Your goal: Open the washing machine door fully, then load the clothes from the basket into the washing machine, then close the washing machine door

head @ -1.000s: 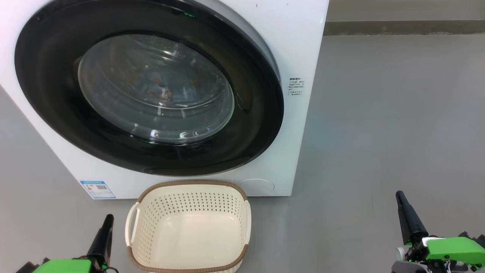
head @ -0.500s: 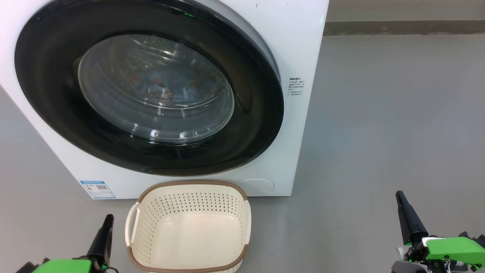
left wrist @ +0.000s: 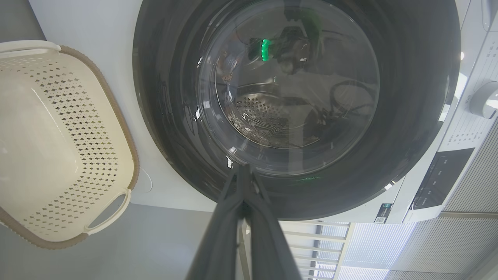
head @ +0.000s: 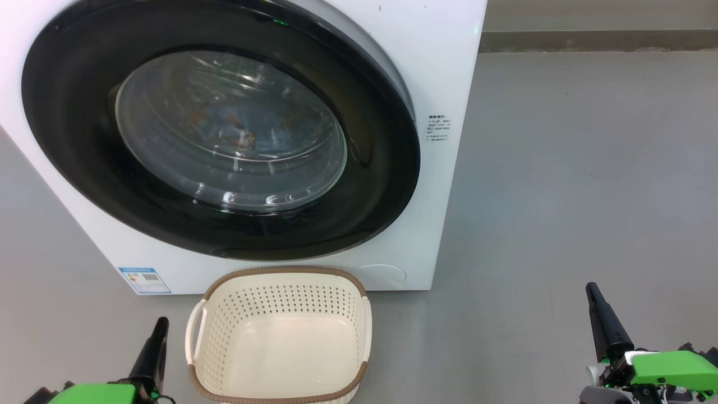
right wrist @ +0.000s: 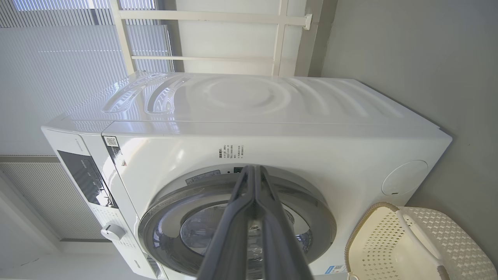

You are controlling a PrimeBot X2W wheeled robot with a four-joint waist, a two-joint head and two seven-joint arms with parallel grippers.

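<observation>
The washing machine (head: 449, 67) is white, and its round black door (head: 73, 151) stands slightly ajar. Behind the door's glass bowl I make out pale blue clothes (head: 235, 128) with brown-orange spots, blurred by reflections. The cream basket (head: 280, 274) with its brown rim stands on the floor just below the door, with nothing inside. My left gripper (head: 161, 322) is shut and rests left of the basket. My right gripper (head: 590, 288) is shut too, far out to the right. In the wrist views both grippers (left wrist: 243, 168) (right wrist: 253, 168) point at the door (left wrist: 408, 116) (right wrist: 311, 210).
Grey floor (head: 561, 196) stretches wide to the right of the machine, up to a dark skirting (head: 594, 40) at the back. A control panel (left wrist: 439, 182) and a dial (left wrist: 484, 99) sit above the door. A small blue label (head: 145, 279) marks the machine's lower left corner.
</observation>
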